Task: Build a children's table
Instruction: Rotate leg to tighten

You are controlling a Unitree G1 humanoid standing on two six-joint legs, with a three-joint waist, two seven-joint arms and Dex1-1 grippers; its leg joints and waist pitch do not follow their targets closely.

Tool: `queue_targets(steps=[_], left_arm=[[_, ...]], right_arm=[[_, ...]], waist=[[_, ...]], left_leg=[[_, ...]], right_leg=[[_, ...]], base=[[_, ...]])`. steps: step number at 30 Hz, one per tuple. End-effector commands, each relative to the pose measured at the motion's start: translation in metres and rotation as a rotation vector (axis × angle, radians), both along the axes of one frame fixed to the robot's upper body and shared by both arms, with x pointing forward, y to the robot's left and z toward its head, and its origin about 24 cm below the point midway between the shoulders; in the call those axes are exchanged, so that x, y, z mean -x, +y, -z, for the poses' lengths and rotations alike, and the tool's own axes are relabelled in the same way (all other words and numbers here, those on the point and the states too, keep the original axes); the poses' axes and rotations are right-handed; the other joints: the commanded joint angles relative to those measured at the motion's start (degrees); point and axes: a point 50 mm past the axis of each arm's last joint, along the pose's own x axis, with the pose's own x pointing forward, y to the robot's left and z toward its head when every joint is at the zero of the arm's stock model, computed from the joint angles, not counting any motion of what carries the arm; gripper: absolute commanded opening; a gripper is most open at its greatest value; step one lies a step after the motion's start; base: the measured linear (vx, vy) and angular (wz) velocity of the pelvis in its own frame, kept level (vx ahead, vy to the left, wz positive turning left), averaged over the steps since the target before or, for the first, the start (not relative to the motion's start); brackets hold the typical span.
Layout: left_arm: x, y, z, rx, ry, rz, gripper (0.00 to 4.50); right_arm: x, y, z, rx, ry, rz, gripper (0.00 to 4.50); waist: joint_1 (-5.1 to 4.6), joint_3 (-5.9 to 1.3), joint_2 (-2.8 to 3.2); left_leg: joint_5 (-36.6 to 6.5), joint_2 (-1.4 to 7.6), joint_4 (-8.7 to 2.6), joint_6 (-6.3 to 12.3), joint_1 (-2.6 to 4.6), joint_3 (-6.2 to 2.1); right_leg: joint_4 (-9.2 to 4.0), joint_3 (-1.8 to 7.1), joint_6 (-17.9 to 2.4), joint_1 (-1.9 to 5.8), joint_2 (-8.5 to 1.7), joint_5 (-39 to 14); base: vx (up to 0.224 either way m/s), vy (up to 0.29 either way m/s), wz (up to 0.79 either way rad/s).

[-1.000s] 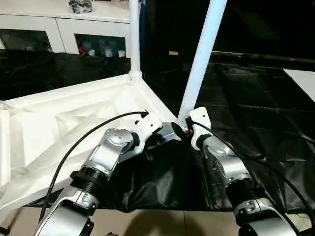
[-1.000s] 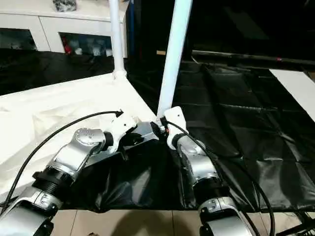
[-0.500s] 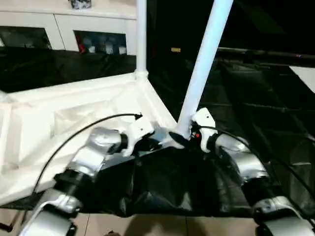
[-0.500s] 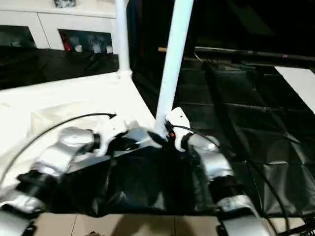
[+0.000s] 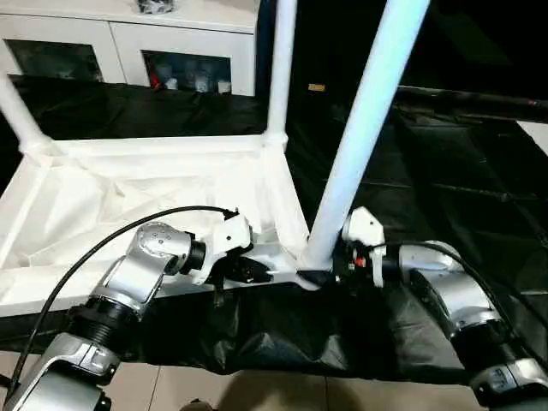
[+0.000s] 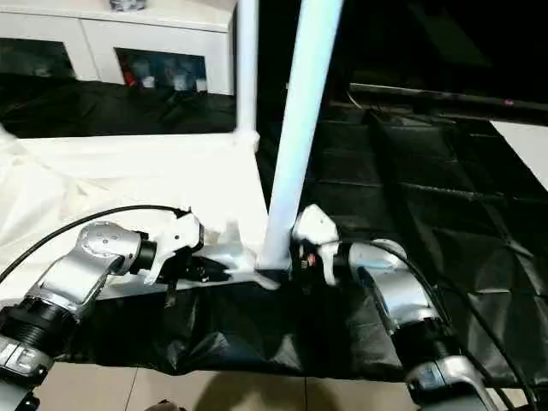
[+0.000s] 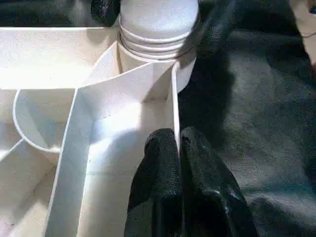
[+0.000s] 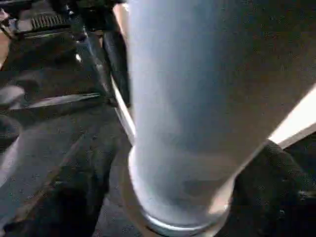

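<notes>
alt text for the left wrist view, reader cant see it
The left gripper, its two black fingers shut, pinches a thin white side wall of the upturned table top. Just beyond, the ribbed base of a white leg sits in the round corner socket, with black sheeting beside the table.

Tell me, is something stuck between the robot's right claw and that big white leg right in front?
Nothing visible is. The right gripper sits right at the base of the near leg, where it stands in the tabletop's corner socket, with no object between them.

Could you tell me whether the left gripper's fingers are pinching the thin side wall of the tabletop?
Yes, in the left wrist view the left gripper is closed on the upright white rim wall of the tabletop.
</notes>
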Motion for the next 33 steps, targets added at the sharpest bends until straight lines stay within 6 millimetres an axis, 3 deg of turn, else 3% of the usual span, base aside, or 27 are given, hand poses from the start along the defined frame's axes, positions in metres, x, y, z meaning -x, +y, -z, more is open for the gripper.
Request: queue_targets(steps=[1,8,19,22,23,24,25,27,29,30,32,33], left_arm=[[0.001,-0.010,-0.006,0.027,-0.020,0.061,0.00],[0.001,-0.010,-0.005,0.024,-0.016,0.068,0.00],[-0.003,-0.010,-0.002,0.023,-0.032,0.006,0.00],[-0.006,-0.014,0.001,0.028,-0.048,-0.061,0.00],[-0.013,-0.026,0.005,0.040,-0.071,-0.162,0.00],[-0.013,-0.026,0.005,0.040,-0.071,-0.162,0.00],[-0.016,-0.034,0.006,0.046,-0.082,-0.207,0.00],[-0.020,-0.042,0.007,0.054,-0.093,-0.256,0.00],[-0.028,-0.064,0.008,0.079,-0.110,-0.358,0.00],[-0.029,-0.075,0.009,0.079,-0.115,-0.372,0.00],[-0.030,-0.081,0.010,0.071,-0.126,-0.374,0.00],[-0.030,-0.082,0.010,0.071,-0.127,-0.374,0.00]], right_arm=[[0.002,0.002,-0.001,0.004,-0.002,-0.027,3.35],[0.003,0.003,-0.001,0.021,0.000,-0.052,2.82],[0.004,0.004,0.004,0.043,-0.006,-0.033,2.69],[-0.001,0.007,0.010,0.040,-0.014,0.078,2.69],[-0.011,0.014,0.018,0.028,-0.018,0.263,2.69],[-0.011,0.014,0.018,0.028,-0.018,0.263,2.69],[-0.015,0.019,0.022,0.020,-0.019,0.346,2.69],[-0.018,0.024,0.025,0.010,-0.010,0.426,2.68],[-0.028,0.039,0.030,-0.004,0.011,0.617,2.68],[-0.032,0.050,0.031,-0.024,0.033,0.678,2.68],[-0.033,0.060,0.030,-0.047,0.043,0.686,2.68],[-0.033,0.061,0.030,-0.050,0.044,0.686,2.68]], waist=[[-0.21,-3.41,0.26],[-0.18,-3.57,0.19],[-0.11,-3.58,0.10],[-0.27,-3.47,0.03],[-0.50,-3.35,0.04],[-0.50,-3.35,0.04],[-0.64,-3.11,-0.28],[-0.78,-3.00,-0.16],[-1.10,-2.93,0.01],[-1.00,-3.11,0.46],[-1.30,-3.21,0.10],[-1.26,-3.19,0.19]], left_leg=[[-13.20,1.26,-3.84,1.21,0.96,0.24],[-11.42,1.17,-3.72,1.54,0.74,0.20],[-11.35,1.17,-3.65,1.55,0.78,0.21],[-11.82,1.08,-3.73,0.93,0.66,0.18],[-12.57,1.11,-3.85,0.29,0.73,0.19],[-12.57,1.11,-3.85,0.29,0.73,0.19],[-14.29,1.00,-3.99,-0.56,0.92,0.11],[-17.05,0.92,-4.11,-1.50,1.18,-0.12],[-18.02,0.80,-4.18,-1.92,1.29,-0.12],[-18.61,0.73,-4.19,-2.27,1.45,-0.38],[-18.66,0.69,-4.26,-2.21,1.23,-0.43],[-18.86,0.75,-4.15,-1.58,1.37,-0.27]], right_leg=[[-4.03,2.04,-12.41,2.45,-2.94,-10.73],[-3.71,1.96,-12.63,2.73,-2.92,-8.56],[-3.76,1.95,-12.38,2.73,-2.95,-9.31],[-3.88,1.96,-11.94,2.68,-2.98,-10.67],[-4.12,2.06,-11.17,2.51,-3.02,-13.01],[-4.12,2.06,-11.17,2.51,-3.02,-13.01],[-4.63,1.95,-10.38,2.34,-3.05,-16.86],[-5.17,1.97,-8.32,2.09,-3.19,-23.23],[-5.46,2.07,-7.80,1.75,-3.09,-24.64],[-5.47,1.95,-7.36,1.80,-3.18,-25.36],[-5.56,1.86,-6.82,1.97,-3.09,-24.56],[-5.63,1.99,-7.03,1.76,-3.08,-23.14]], base=[[0.000,0.000,0.00],[0.000,0.000,0.00],[0.000,0.000,0.00],[0.000,0.000,0.00],[0.000,0.000,0.00],[0.000,0.000,0.00],[0.000,0.000,0.00],[0.000,0.000,0.00],[0.000,0.000,0.00],[0.000,0.000,0.00],[0.000,0.000,0.00],[0.000,0.000,0.00]])
